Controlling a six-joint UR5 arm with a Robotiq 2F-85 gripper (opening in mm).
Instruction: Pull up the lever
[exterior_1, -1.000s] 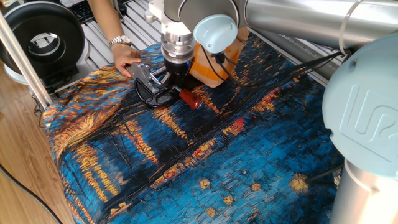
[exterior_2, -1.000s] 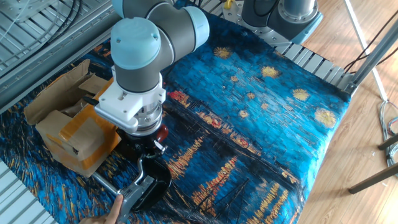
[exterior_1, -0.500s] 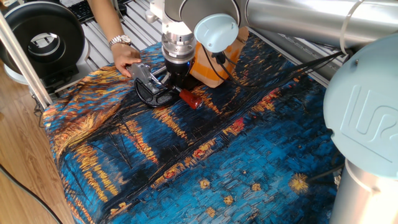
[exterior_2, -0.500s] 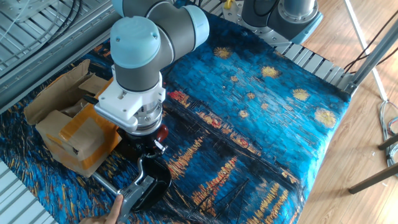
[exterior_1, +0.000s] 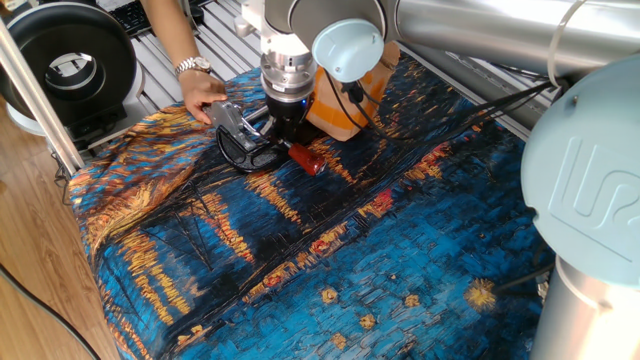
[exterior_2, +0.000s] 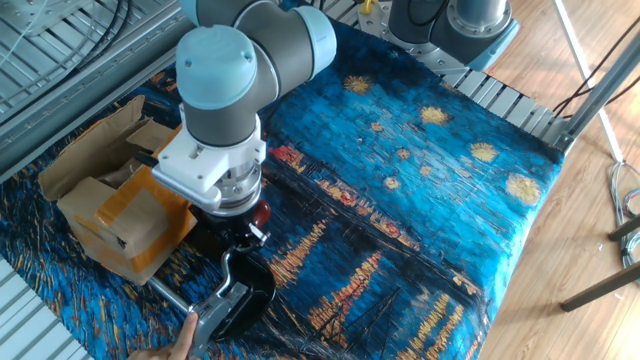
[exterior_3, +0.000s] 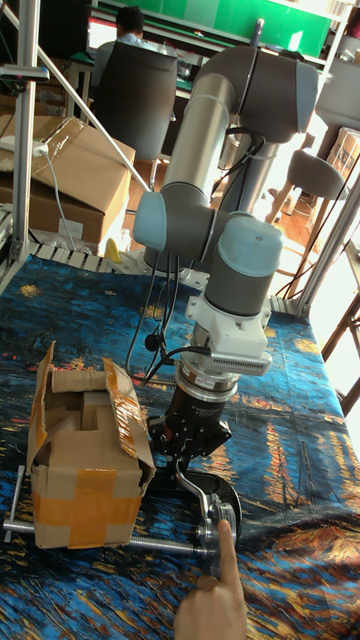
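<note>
The lever (exterior_1: 300, 155) is a thin silver rod ending in a red-brown knob (exterior_1: 311, 163), lying low over the cloth. It is hinged to a silver bracket (exterior_1: 229, 115) on a black curved base (exterior_1: 250, 157). My gripper (exterior_1: 282, 138) stands straight down on the rod between bracket and knob, its black fingers closed around it. In the other fixed view the knob (exterior_2: 261, 213) peeks out beside the gripper (exterior_2: 238, 232). The tall fixed view shows the gripper (exterior_3: 196, 452) above the black base (exterior_3: 215, 494).
A person's hand (exterior_1: 203, 96) holds the bracket, and a fingertip (exterior_3: 228, 545) presses it in the tall fixed view. An orange-taped cardboard box (exterior_3: 85, 455) stands close beside the gripper. A painted blue cloth (exterior_1: 380, 260) covers the table. A black reel (exterior_1: 68, 65) sits off the table.
</note>
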